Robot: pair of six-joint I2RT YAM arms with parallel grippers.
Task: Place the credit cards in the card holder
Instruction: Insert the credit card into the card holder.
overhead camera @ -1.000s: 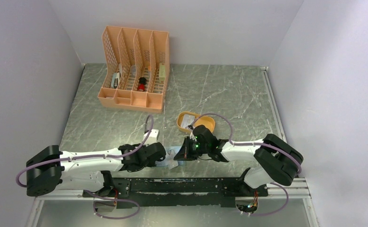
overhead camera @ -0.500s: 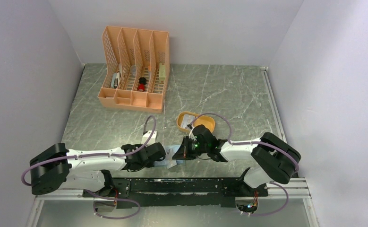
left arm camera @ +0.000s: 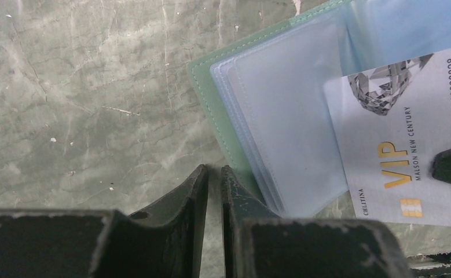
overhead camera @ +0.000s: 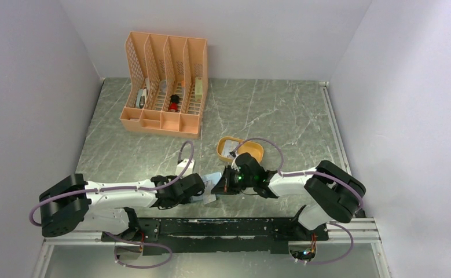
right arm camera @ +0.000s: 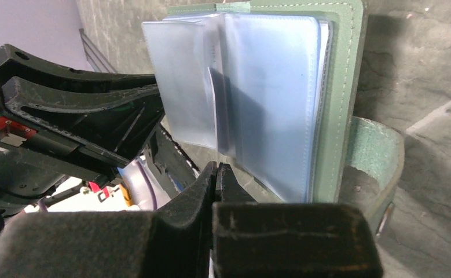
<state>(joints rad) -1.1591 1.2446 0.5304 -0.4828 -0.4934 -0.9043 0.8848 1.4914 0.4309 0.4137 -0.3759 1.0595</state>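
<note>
The card holder (right arm camera: 341, 87) lies open on the table (left arm camera: 84, 87). The right gripper (right arm camera: 217, 169) is closed and pinches 1 credit card (left arm camera: 396, 145) over the holder's clear sleeves (left arm camera: 281, 116). The left gripper (left arm camera: 214, 174) sits at the holder's green edge with its fingers almost together; I cannot tell if it grips anything. The insertion step seems in hand. Next, the card's edge must meet 1 sleeve mouth and slide in.

Lab test cell — white walls (overhead camera: 269, 35), marbled table (overhead camera: 269, 110)
</note>
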